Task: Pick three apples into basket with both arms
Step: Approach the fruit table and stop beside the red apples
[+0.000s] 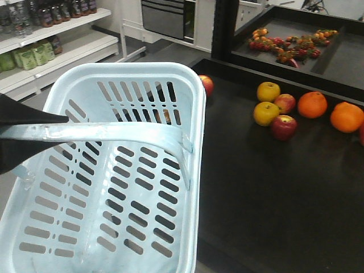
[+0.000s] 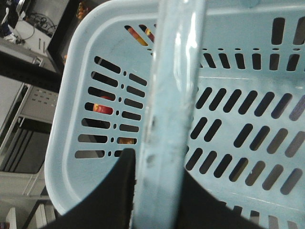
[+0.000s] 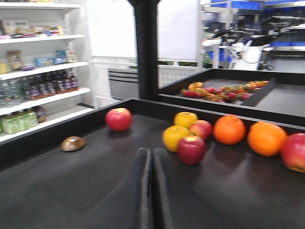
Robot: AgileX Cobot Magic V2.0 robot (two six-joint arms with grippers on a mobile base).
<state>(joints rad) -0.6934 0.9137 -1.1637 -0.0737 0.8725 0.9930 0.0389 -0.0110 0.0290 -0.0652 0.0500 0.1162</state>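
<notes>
The basket (image 1: 122, 73) is showing as smooth, pale blue-white moulded plastic with a soft satin sheen, and its slotted walls are looking clean-edged. Its handle (image 2: 174, 86) is glinting more brightly: the same plastic is catching glare in streaks and looking faintly scuffed and speckled along one edge. The black surface (image 1: 273, 193) is reading as matt, though it is carrying dim reflections of the fruit. The dark red apple (image 3: 191, 150) is shining with a waxy, glossy skin, while the oranges (image 3: 229, 130) are looking duller. The jaws of the right gripper (image 3: 152, 155) are appearing matt black and smooth.
</notes>
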